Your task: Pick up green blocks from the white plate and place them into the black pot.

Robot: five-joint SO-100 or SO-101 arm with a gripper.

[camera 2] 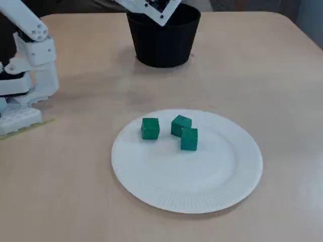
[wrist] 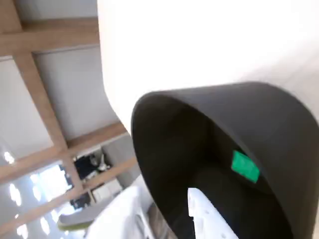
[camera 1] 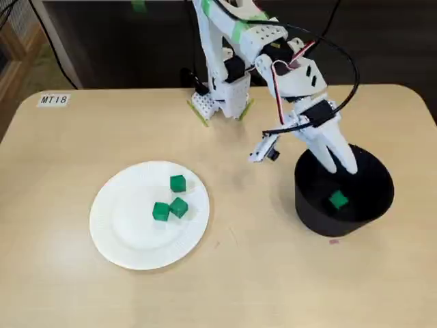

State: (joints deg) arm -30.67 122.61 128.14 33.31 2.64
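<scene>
Tabletop: three green cubes on white plate, fourth in black pot under parted, empty claw.

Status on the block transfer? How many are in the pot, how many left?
Done: one green block lies in the black pot. In hand: nothing; the claw hangs over the pot, apparently open and empty. Left: three green blocks on the white plate.

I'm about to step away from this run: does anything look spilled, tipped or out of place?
Nothing stands out. Three green blocks sit on the white plate, a fourth block lies inside the upright black pot, and the hand hangs above the pot's opening.
</scene>
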